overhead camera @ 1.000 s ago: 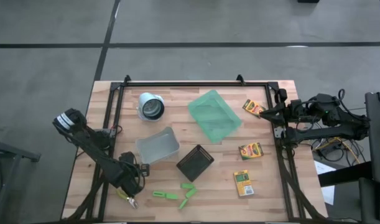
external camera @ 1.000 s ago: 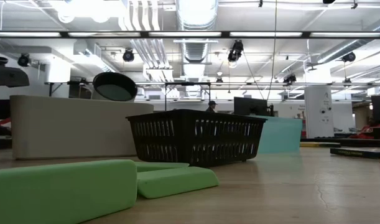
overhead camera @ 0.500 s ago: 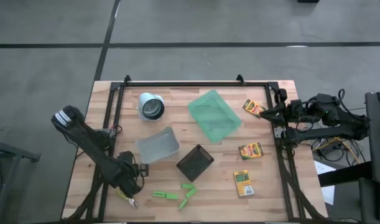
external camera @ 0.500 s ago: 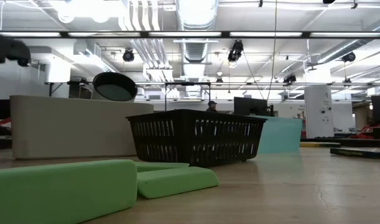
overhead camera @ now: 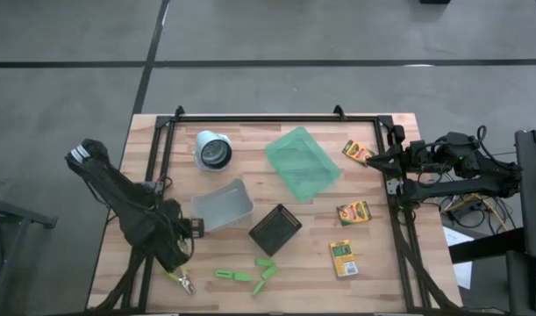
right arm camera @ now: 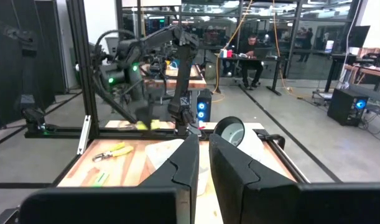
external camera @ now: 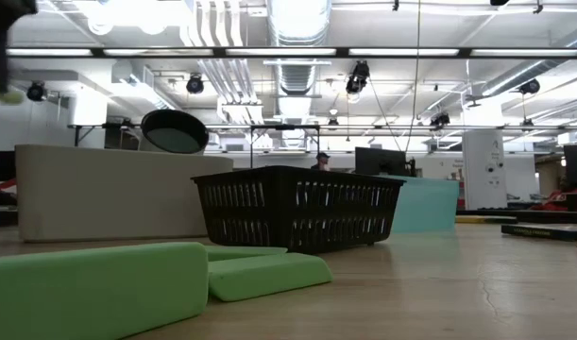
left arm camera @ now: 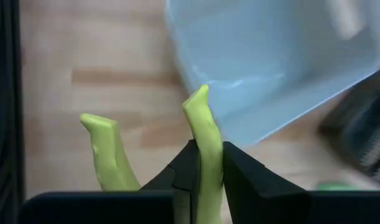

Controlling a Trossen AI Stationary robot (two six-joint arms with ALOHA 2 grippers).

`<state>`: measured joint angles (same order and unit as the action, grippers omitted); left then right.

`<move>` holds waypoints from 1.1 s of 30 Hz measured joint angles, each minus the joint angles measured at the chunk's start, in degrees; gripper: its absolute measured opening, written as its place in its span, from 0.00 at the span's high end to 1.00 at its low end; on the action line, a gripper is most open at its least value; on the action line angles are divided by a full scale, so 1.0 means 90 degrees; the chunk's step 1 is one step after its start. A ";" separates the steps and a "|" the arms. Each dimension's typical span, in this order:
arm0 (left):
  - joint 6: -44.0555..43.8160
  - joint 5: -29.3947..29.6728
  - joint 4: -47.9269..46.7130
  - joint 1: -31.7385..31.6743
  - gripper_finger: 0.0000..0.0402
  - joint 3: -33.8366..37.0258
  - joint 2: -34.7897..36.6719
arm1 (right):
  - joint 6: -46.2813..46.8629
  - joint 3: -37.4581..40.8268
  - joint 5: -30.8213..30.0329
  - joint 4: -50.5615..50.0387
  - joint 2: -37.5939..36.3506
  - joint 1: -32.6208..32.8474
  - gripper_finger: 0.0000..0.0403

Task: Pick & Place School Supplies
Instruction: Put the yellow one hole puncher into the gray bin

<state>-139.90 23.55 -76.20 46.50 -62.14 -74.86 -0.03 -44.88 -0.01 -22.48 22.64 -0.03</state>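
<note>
My left pincer (left arm camera: pixel 205 177) is clenched on one yellow-green handle of a pair of scissors (left arm camera: pixel 202 134), lifted off the bench (overhead camera: pixel 373 263); in the left wrist view the second handle curves up beside the pinched one, with the clear bin (left arm camera: pixel 270 56) beyond it. In the high view that arm sits at the lower left of the frame, just left of the clear bin (overhead camera: pixel 222 204). A second pair of scissors (overhead camera: pixel 182 282) lies on the wood below it, near the bottom edge. The green markers (overhead camera: pixel 250 275) are scattered at the lower centre, below the black basket (overhead camera: pixel 275 230). Three crayon boxes (overhead camera: pixel 353 212) lie down the right side, one at the upper right, one at mid right, one at the lower right. The green tray (overhead camera: pixel 303 163) sits at upper centre, the white cup (overhead camera: pixel 213 150) to its left. My right pincer (right arm camera: pixel 203 165) waits at the right edge of the bench, fingers nearly together on nothing.
</note>
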 joint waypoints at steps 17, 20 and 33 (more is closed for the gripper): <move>0.7179 0.0074 0.1007 -0.3177 0.87 -0.0148 0.0609 | 0.0000 0.0000 0.0000 -0.0002 -0.0001 0.0000 0.91; 0.8320 -0.0215 0.1336 -0.3737 0.87 -0.0147 0.0518 | 0.0000 0.0000 0.0000 -0.0002 0.0001 0.0000 0.91; 1.0400 -0.0884 0.2182 -0.4160 0.87 -0.0145 -0.0500 | 0.0000 0.0000 0.0000 -0.0002 0.0001 0.0000 0.91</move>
<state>-46.29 15.59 -56.56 9.06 -63.45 -79.36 -0.03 -44.88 -0.01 -22.50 22.65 -0.03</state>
